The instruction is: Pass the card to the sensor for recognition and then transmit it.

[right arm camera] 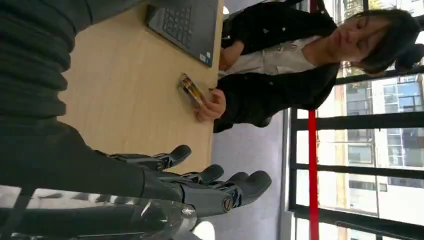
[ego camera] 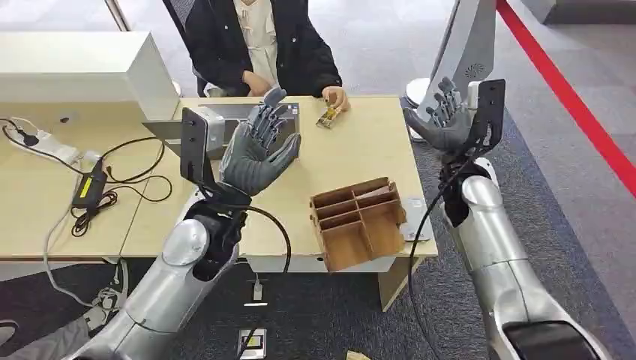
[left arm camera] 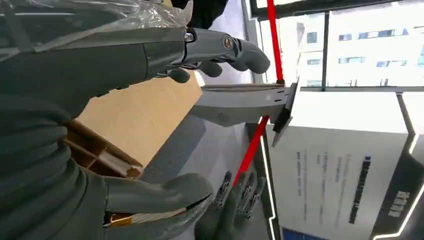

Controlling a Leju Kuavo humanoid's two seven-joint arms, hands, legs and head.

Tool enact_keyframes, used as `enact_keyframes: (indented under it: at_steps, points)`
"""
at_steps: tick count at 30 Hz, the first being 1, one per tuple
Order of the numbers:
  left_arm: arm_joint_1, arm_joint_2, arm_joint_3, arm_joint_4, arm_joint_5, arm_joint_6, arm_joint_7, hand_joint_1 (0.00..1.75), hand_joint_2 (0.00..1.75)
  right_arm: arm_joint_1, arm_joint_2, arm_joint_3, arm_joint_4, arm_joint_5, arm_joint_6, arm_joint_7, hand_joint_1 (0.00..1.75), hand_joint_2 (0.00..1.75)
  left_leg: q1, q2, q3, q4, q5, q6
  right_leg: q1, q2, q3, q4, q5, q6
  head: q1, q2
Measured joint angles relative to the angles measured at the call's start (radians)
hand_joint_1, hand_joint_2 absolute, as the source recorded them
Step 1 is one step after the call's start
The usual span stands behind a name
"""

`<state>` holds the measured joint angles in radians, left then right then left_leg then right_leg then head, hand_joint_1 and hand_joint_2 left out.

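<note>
Yellow-printed card [ego camera: 327, 116] lies at the desk's [ego camera: 352, 161] far edge under a person's hand [ego camera: 337, 97], between both raised hands, nearer the left hand; left hand [ego camera: 259, 150] likewise empty, fingers apart.

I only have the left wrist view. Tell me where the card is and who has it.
Observer: The card lies on the far side of the table, under a seated person's hand. Neither robot hand holds it.
Operator: Report the right hand's state.
Observer: The right hand is raised beyond the table's right edge, fingers spread, holding nothing.
Operator: Now tell me what sits under my left hand.
Observer: The left hand is open above the table; a dark laptop lies just behind it, and a brown divided organizer stands at the near right corner.
</note>
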<state>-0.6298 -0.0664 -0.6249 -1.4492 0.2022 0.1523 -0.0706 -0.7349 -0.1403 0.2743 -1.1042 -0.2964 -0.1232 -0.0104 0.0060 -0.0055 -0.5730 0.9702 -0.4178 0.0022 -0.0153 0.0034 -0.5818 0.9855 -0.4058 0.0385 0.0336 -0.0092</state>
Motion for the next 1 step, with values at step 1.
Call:
enact_keyframes:
  at_steps: [1]
  points:
    - [0.002,0.005,0.002,-0.005,-0.003,-0.007,0.006,0.0,1.75,0.034,-0.007,-0.009,-0.038,-0.01,0.0,0.015,0.0,1.75,0.0,0.0,0.0,0.0,0.0,0.0,0.0,0.0,0.0,0.0,0.0,0.0,0.001,0.0]
